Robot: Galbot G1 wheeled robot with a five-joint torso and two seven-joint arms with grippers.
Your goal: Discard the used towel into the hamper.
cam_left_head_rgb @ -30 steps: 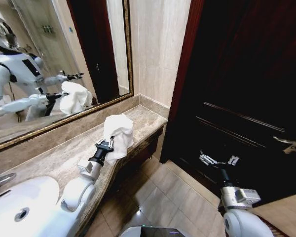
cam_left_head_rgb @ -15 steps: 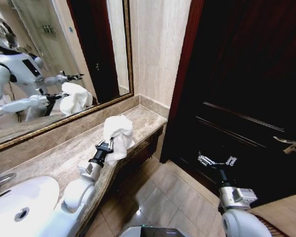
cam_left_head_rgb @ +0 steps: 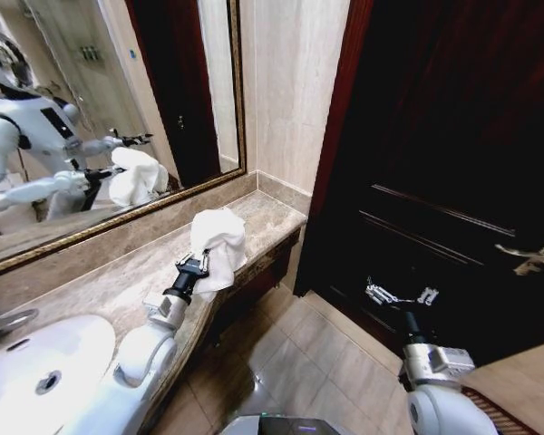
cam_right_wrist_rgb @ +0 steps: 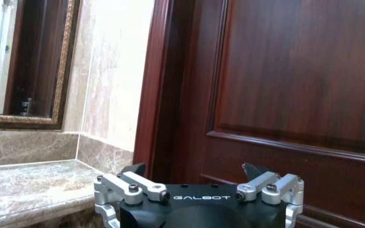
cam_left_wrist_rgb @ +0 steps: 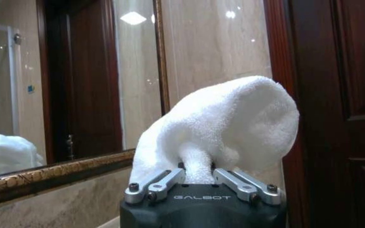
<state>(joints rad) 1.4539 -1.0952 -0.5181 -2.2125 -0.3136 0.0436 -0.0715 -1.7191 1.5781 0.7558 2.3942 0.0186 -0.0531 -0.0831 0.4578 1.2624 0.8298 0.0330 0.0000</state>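
The used towel (cam_left_head_rgb: 219, 239) is a white bunched cloth held up over the far end of the marble counter (cam_left_head_rgb: 118, 281). My left gripper (cam_left_head_rgb: 198, 268) is shut on its lower fold. In the left wrist view the towel (cam_left_wrist_rgb: 230, 126) rises straight out of the left gripper (cam_left_wrist_rgb: 197, 178), whose fingers (cam_left_wrist_rgb: 165, 180) pinch it. My right gripper (cam_left_head_rgb: 401, 294) hangs open over the tiled floor in front of the dark door, holding nothing. The right wrist view shows the right gripper (cam_right_wrist_rgb: 194, 170) spread and empty. The hamper just shows its rim at the bottom right of the head picture, beside my right arm.
A white sink (cam_left_head_rgb: 45, 376) is set in the counter at my near left. A gold-framed mirror (cam_left_head_rgb: 100, 109) runs along the wall behind it. A dark wooden door (cam_left_head_rgb: 444, 163) with a metal handle (cam_left_head_rgb: 530, 256) stands on the right. Tiled floor (cam_left_head_rgb: 308, 353) lies between them.
The whole head picture has shifted slightly, so the camera moved. The left gripper still grips the towel in the same pose, and the right gripper stays open.
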